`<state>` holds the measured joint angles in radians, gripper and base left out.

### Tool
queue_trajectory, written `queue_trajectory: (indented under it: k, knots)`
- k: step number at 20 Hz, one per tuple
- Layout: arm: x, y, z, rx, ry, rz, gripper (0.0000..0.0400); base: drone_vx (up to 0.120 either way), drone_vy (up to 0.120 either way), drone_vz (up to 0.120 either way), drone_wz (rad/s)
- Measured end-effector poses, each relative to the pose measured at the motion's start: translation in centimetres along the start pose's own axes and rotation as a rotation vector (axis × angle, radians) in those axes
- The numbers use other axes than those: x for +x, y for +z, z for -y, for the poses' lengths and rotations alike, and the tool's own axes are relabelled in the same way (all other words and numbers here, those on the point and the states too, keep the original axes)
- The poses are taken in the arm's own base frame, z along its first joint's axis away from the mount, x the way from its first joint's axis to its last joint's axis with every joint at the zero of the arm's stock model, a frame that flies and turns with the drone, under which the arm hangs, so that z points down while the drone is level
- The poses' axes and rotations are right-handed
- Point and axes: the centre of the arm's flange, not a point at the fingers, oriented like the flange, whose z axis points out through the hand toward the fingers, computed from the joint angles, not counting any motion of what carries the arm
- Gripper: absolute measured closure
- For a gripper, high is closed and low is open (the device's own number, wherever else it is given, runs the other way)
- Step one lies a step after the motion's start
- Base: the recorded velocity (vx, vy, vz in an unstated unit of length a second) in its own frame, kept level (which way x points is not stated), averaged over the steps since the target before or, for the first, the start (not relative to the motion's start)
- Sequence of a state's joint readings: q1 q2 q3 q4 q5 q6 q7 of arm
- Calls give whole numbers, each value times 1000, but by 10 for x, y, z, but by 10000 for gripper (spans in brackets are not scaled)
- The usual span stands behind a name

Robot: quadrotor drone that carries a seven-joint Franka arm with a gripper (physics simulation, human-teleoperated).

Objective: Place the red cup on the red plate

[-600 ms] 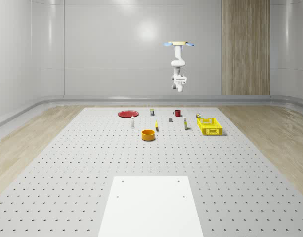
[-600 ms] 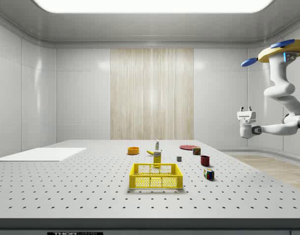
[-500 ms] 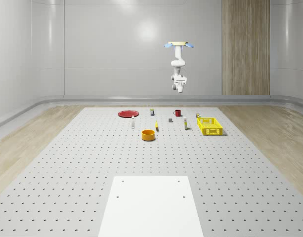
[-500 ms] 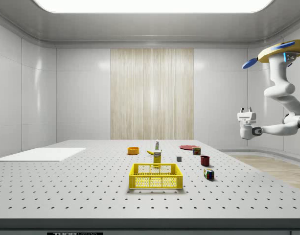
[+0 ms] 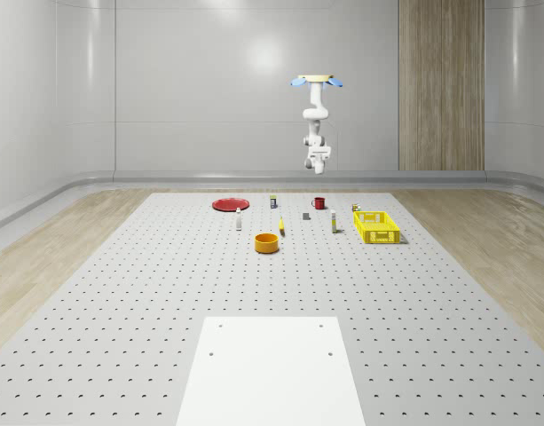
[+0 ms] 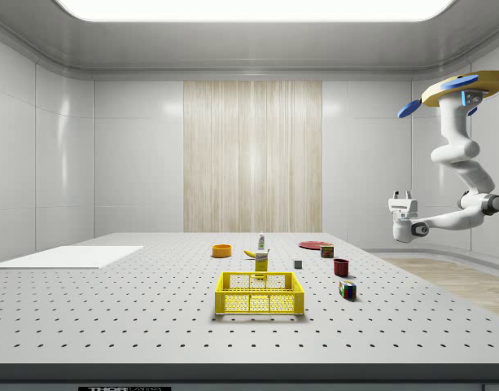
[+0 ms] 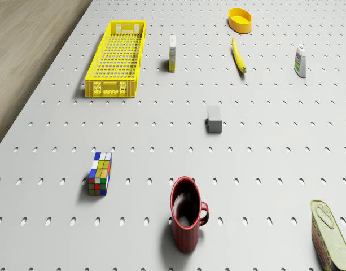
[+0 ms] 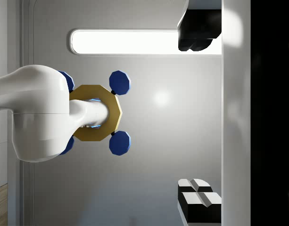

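While I hover the drone (image 6: 465,82) high past the table's (image 6: 151,326) far edge, the red plate (image 5: 228,204) lies leftmost in the whole-scene view, the red cup (image 5: 319,203) upright to its right, well below my upturned, spread-fingered, empty tool (image 6: 403,197).

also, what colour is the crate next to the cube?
Yellow. The mesh crate shows best in the drone view, beyond the multicoloured cube.
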<state>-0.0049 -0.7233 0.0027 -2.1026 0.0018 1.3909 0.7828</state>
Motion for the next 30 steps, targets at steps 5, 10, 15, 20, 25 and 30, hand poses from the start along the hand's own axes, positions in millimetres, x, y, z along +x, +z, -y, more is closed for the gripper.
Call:
queue_trajectory:
  k: [5,10,15,20,25,30]
  knots:
    - [1,-12,1,3,0,-3,0,120,-80,0,0]
    - [1,-17,1,5,0,-6,0,120,0,0,0]
    - [1,-18,1,8,0,-8,0,120,0,0,0]
    - [0,-19,1,10,0,-11,0,120,0,0,0]
    - [0,-19,0,12,0,-15,0,120,0,0,0]
    - [0,-19,0,13,0,-19,0,120,0,0,0]
